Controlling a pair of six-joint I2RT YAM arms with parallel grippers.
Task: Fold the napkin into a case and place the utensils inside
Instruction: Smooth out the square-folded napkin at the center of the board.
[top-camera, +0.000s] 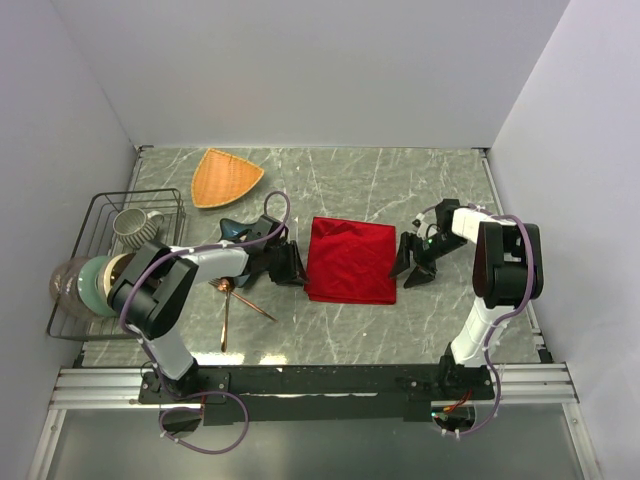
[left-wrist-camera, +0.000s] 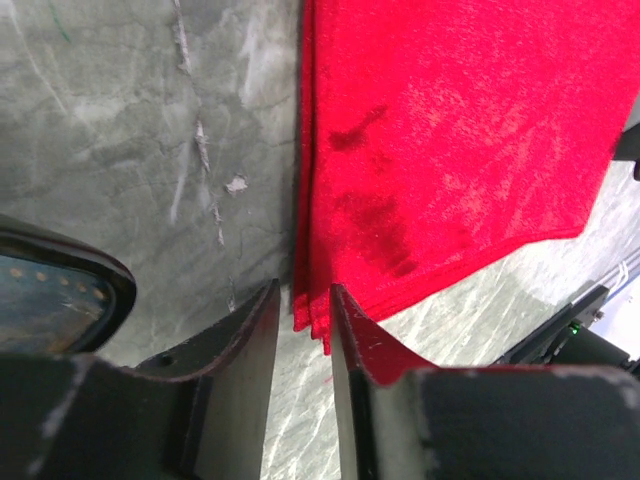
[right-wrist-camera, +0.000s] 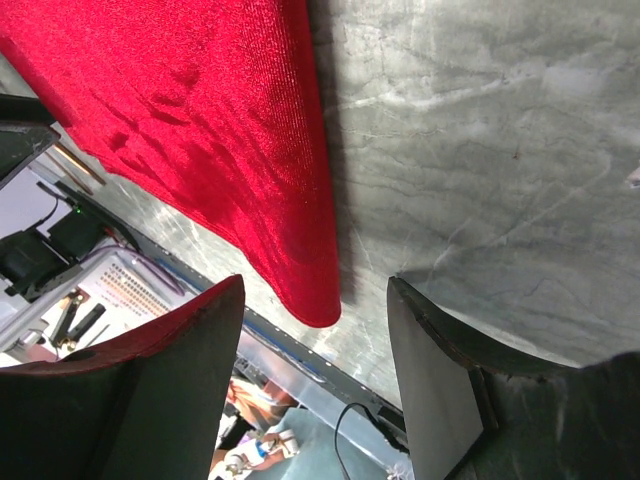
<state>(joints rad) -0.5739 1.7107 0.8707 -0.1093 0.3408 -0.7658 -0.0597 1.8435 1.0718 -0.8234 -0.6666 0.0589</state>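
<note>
Presently the bright red fabric napkin (top-camera: 350, 260), between both grippers, is only a rough folded square, not yet a narrow case; the left gripper (left-wrist-camera: 305, 295) straddles its left edge, jaws narrowly apart, grip uncertain; the right gripper (right-wrist-camera: 315, 290) stands wide open at its right edge; the slender copper metal utensils (top-camera: 228, 292) lie outside, left of it.

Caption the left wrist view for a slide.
Left arm's fingers, narrowly apart, bracket a corner of the folded red napkin on the marbled table.
</note>
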